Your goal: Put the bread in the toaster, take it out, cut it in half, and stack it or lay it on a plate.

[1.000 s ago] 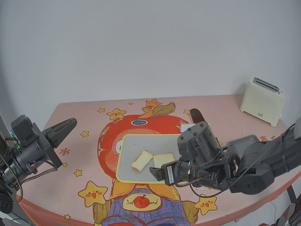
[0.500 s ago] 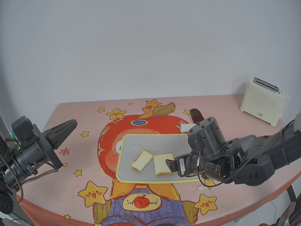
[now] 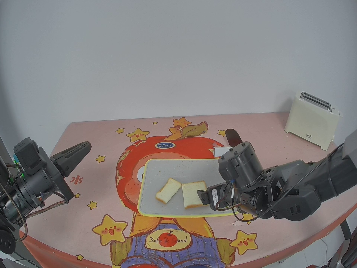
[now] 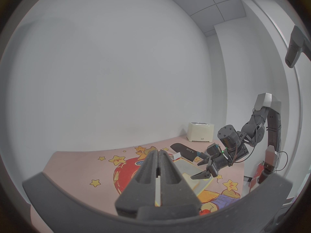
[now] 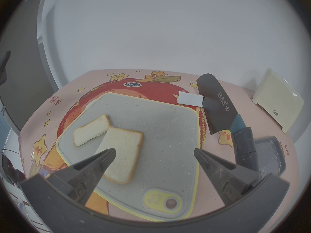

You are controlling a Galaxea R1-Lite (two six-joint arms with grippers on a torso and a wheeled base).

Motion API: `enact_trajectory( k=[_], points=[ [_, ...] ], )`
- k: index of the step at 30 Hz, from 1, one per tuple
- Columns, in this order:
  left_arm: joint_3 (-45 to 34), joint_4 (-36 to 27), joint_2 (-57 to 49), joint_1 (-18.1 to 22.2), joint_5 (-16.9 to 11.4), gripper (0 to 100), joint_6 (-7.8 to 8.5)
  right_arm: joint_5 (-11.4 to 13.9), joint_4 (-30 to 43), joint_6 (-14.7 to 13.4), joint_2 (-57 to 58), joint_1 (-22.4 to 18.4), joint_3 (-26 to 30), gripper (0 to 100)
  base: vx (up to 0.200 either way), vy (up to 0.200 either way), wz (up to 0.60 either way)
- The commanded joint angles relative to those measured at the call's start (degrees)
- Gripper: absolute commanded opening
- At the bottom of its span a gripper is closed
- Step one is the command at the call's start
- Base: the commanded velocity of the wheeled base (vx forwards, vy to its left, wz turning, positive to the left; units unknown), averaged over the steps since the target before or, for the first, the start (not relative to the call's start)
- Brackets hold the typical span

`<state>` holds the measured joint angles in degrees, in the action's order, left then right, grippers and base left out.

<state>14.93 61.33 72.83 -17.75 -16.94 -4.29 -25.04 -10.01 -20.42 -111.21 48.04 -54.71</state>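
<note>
Toasting and cutting done, by the look of it; plating in hand. Near the middle of the cutting board [image 3: 178, 168]: larger bread half [image 3: 194, 194] touching smaller bread half [image 3: 168, 190] at a corner. Over the board's near right part: right gripper [image 5: 154, 151], claw spread wide, empty. Well off the board's left side: left gripper [image 3: 80, 149], claw pressed together. Just off the board's right edge: knife [image 5: 215, 104], lying flat. Next, probably: lower around the larger half, pinch gently, carry to the dark tray [image 5: 270, 156] beyond the knife.

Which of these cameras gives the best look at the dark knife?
The right wrist view: the knife lies in full, blade and handle, beside the cutting board. In the head view, just its blade tip pokes out behind the right arm. In the left wrist view it is small and far off.
</note>
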Motion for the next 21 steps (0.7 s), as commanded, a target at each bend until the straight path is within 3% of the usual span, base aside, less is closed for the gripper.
enact_trajectory(
  k=[1, 21],
  points=[
    [0.01, 0.02, 0.03, 0.0, -0.02, 0, -0.02, -0.01, -0.01, 0.03, -0.41, -0.05, -0.04, 100, 0.0, 0.0, 0.0],
    [0.01, 0.02, 0.03, 0.0, 0.07, 0, -0.02, -0.1, -0.01, -0.06, -2.87, -0.41, 0.04, 100, 0.0, 0.0, 0.0]
  ],
)
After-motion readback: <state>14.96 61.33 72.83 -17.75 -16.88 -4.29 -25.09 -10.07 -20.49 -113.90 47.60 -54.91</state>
